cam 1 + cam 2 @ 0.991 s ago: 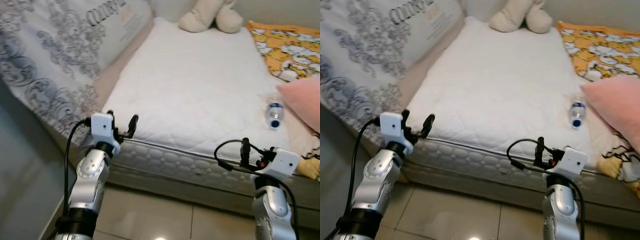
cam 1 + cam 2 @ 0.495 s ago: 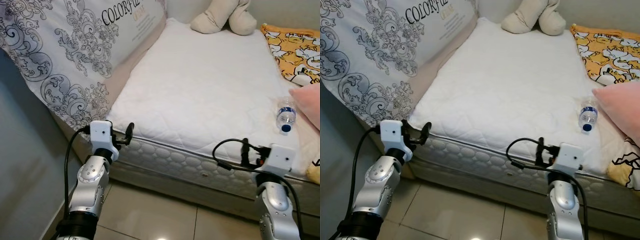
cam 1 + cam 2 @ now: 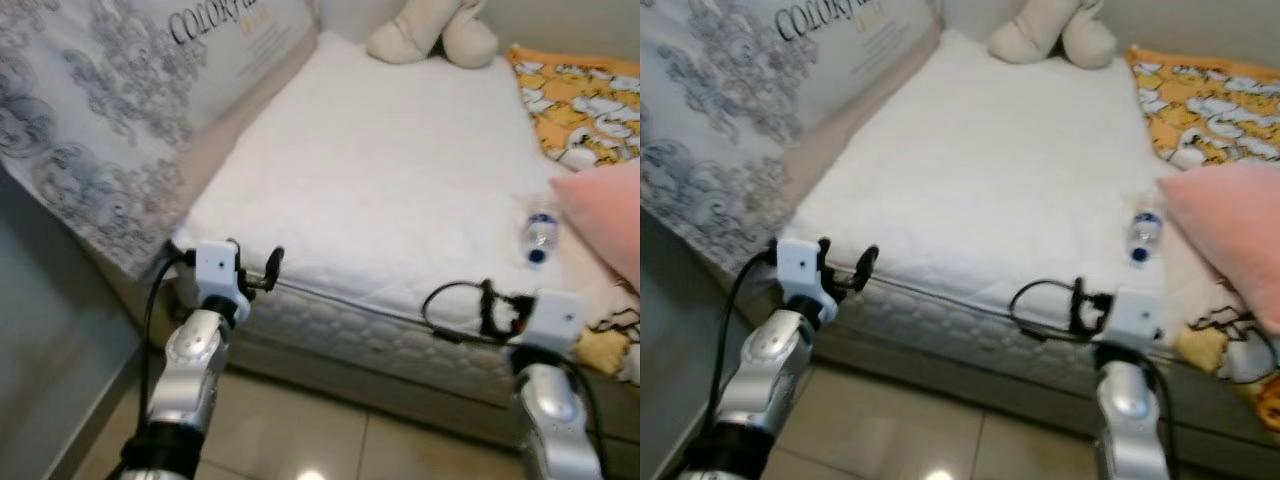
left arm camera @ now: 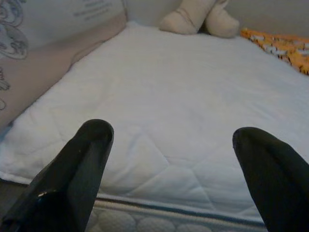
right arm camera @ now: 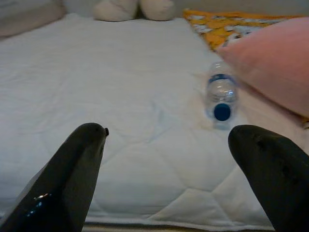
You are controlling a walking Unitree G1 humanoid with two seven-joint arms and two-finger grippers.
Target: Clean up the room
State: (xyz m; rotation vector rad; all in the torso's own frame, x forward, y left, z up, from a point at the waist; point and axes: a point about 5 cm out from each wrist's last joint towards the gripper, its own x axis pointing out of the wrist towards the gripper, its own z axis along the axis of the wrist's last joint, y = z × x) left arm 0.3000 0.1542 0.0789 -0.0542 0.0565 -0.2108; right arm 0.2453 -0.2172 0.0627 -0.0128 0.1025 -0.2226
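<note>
A bed (image 3: pixel 380 170) with a bare white quilted mattress (image 3: pixel 400 200) stands on a glossy beige tiled floor (image 3: pixel 300 440). A grey wall (image 3: pixel 50 330) runs along its left side, and a pale wall (image 4: pixel 280 14) rises behind its far end.

Mattress (image 3: pixel 400 180) ahead of me, bottle (image 3: pixel 540 232) lying on its right side just beside the pillow (image 3: pixel 610 215), blanket (image 3: pixel 580 105) behind that pillow, plush toy (image 3: pixel 430 30) at the far end, printed pillow (image 3: pixel 110 110) along my left, floor (image 3: pixel 300 440) below.
</note>
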